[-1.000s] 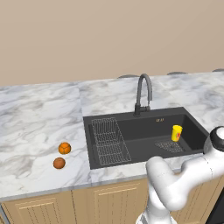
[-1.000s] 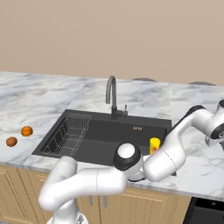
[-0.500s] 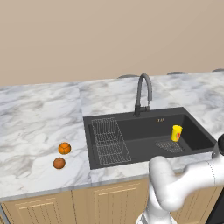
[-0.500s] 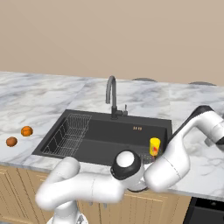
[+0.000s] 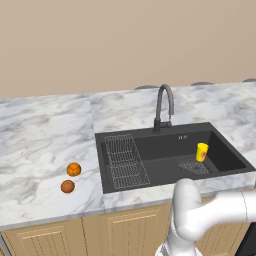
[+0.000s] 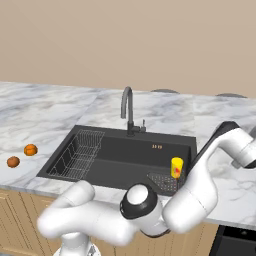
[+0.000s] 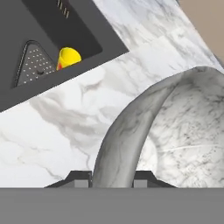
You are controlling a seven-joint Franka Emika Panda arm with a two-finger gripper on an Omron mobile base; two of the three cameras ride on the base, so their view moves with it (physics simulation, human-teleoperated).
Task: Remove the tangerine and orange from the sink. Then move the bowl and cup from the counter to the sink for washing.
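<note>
In the hand view my gripper (image 7: 113,175) is shut on the rim of the speckled grey-white bowl (image 7: 175,131), whose edge runs up from between the two dark fingertips (image 7: 78,177). The bowl is over the marble counter (image 7: 65,118), just right of the sink (image 7: 43,26). The yellow cup (image 5: 201,152) (image 6: 176,167) (image 7: 69,57) stands upright in the sink's (image 5: 160,147) right part beside the drain. Two small orange fruits, a brighter one (image 5: 74,169) (image 6: 30,149) and a darker one (image 5: 67,186) (image 6: 13,161), lie on the counter (image 5: 45,135) left of the sink; which is the tangerine I cannot tell.
A wire rack (image 5: 125,160) fills the sink's left side, and a dark gooseneck faucet (image 5: 164,106) rises behind the basin. My white arm (image 6: 200,185) bends across the counter's front right. Light wooden cabinets (image 5: 50,237) run below the counter.
The arm has swung further right and low: its wrist has left the left base view and sits lower in the right base view. Cup and fruits have not moved.
</note>
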